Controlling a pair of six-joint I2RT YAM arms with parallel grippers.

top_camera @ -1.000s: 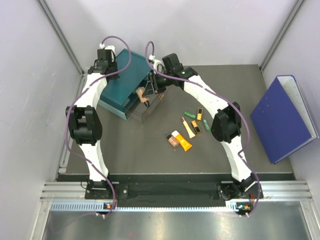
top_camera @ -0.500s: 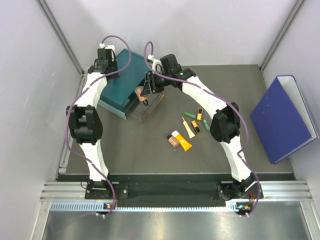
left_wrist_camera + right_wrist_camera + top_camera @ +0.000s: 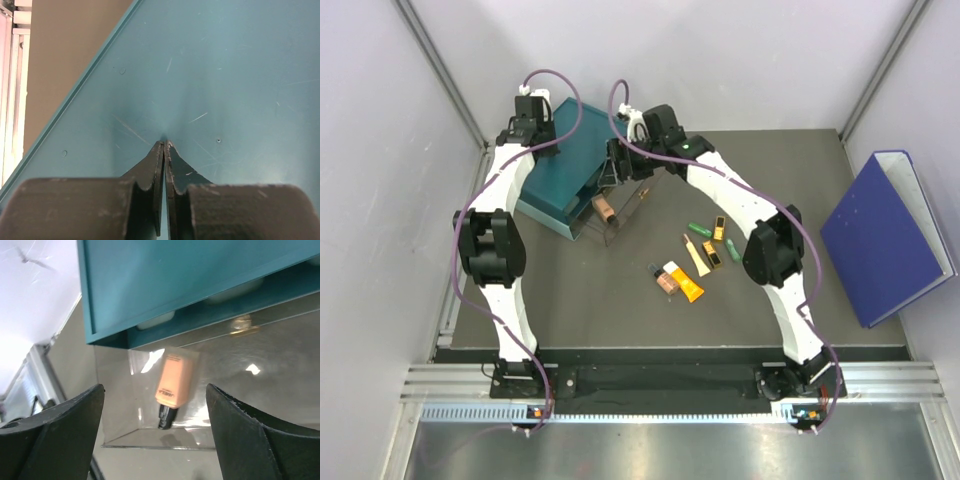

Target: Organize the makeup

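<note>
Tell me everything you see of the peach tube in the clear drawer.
The peach tube is a flat, plastic-looking tube with a black cap and small dark lettering near it. It lies on the floor of the clear drawer, pulled out of the teal box, cap toward the drawer's front. The open right pincer hangs above, not touching it.

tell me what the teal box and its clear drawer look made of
The teal box: probably hard plastic, opaque, smooth with a dull sheen; fine pale scratches mark its top. The drawer: probably clear acrylic, glossy; bright glare spots sit on its see-through floor and walls.
</note>
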